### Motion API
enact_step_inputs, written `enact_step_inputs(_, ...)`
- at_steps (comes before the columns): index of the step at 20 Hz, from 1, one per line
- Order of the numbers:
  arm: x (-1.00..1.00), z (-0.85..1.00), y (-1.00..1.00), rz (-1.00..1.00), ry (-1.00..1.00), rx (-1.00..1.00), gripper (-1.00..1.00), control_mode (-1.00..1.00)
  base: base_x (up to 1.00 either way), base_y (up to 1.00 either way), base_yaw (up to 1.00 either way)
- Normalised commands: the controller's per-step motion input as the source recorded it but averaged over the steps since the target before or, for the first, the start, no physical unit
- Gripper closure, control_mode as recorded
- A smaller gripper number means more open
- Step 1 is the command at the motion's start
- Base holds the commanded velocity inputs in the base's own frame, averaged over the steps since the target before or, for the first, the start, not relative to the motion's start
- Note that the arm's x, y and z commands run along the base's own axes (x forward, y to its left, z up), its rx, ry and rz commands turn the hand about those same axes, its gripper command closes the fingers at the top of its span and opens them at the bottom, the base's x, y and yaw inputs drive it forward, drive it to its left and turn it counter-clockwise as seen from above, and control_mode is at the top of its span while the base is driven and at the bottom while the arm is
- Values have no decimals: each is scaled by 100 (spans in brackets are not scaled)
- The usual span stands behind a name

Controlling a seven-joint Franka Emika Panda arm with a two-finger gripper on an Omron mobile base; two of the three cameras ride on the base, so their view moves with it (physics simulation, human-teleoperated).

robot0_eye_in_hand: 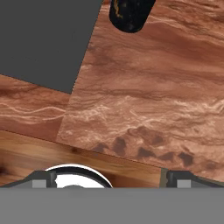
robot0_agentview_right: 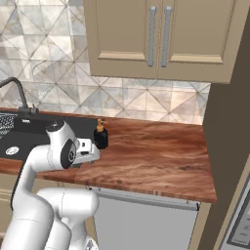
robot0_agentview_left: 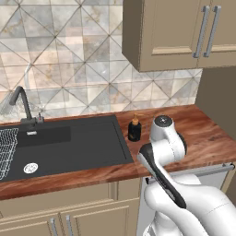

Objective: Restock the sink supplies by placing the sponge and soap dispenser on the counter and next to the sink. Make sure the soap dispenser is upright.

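Dark finger tips of the gripper (robot0_eye_in_hand: 111, 179) stood spread wide apart with nothing between them, aimed down at bare wood near the front edge of the counter (robot0_agentview_right: 161, 156). Just ahead of the gripper, the soap dispenser (robot0_agentview_left: 134, 129) stood upright on the wood beside the right rim of the sink (robot0_agentview_left: 69, 143), its orange-tan pump on top. That part of the job looked finished. No green sponge could be made out on the counter or in the basin, so fetching and placing it was, by my reading, what remained. Reddish-brown wood grain ran from the sink's rim rightward to a tall dark panel. A dark curved faucet (robot0_agentview_left: 20, 103) rose behind the basin, a wire rack (robot0_agentview_left: 6, 150) sat at its left end, beige cabinets (robot0_agentview_right: 161, 36) hung above, and grey patterned tiles covered the wall.
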Motion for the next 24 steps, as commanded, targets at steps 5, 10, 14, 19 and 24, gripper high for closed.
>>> enact_step_inputs(5, 10, -5, 0, 1, 1, 0, -100, -100, 0, 0, 0)
enact_step_inputs(10, 0, 0, 0, 0, 0, 0, -100, 100, -55, 6, -31)
enact_step_inputs(14, 0, 0, 0, 0, 0, 0, -100, 100, -68, 13, -63)
enact_step_inputs(19, 0, 0, 0, 0, 0, 0, -100, 100, -56, 18, -80)
enact_step_inputs(24, 0, 0, 0, 0, 0, 0, -100, 100, -28, 26, -87)
